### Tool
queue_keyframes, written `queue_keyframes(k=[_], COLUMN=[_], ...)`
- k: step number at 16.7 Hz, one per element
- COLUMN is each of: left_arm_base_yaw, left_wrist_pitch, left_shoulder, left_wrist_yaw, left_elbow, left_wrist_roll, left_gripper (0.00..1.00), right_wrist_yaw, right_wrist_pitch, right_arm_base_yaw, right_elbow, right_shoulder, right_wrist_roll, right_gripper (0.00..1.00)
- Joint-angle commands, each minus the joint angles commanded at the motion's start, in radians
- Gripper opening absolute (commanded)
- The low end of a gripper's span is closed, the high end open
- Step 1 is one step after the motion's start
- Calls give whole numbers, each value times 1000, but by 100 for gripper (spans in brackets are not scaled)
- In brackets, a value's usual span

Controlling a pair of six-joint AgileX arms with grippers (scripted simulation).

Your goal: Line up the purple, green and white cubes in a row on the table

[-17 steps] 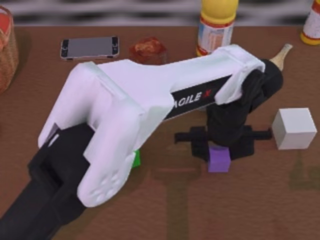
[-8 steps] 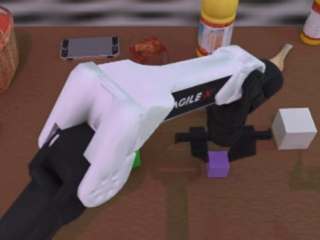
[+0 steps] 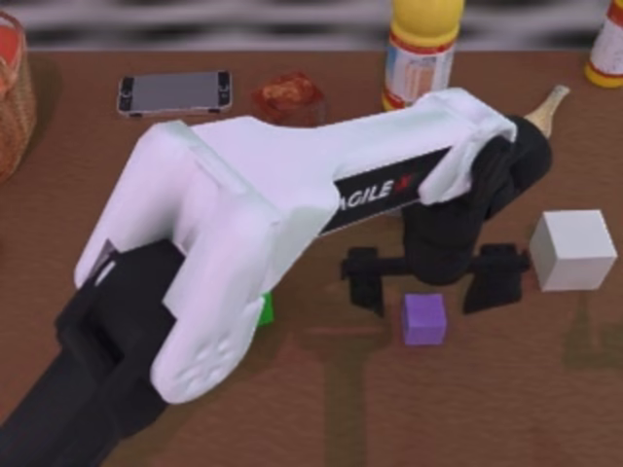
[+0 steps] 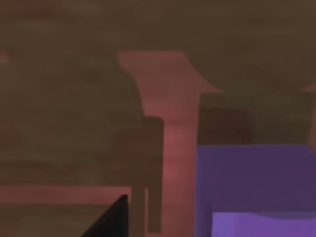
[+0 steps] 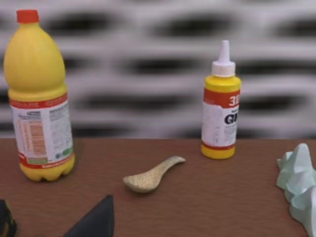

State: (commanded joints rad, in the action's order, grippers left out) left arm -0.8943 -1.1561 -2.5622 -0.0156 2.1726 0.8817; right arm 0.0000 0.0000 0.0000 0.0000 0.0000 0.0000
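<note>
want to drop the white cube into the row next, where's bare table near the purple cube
Bare table runs along the near edge, in front of the purple cube and the white cube, and between the two. Crowded: the left tool stands open just behind the purple cube, and the left arm covers most of the green cube. The far edge holds bottles, a phone and a spoon.

small matte light-purple cube (image 3: 425, 319) sits flat on the reddish-brown wood-grain table (image 3: 506, 409). larger white cube (image 3: 572, 250) sits toward the right. bright green cube (image 3: 265, 309) is mostly hidden, toward the left.
</note>
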Motion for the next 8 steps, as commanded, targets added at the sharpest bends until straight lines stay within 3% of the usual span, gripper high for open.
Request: queue_keyframes(k=[8], left_arm_base_yaw=[2], left_wrist_pitch=[-42], left_shoulder=[1], left_wrist_yaw=[0], left_elbow=[42], left_wrist_roll=[0], left_gripper=[100], right_wrist_yaw=[0], right_wrist_pitch=[0], right_arm_base_yaw=[0], right_elbow=[0], right_shoulder=[0], right_wrist_roll=[0], right_gripper=[100])
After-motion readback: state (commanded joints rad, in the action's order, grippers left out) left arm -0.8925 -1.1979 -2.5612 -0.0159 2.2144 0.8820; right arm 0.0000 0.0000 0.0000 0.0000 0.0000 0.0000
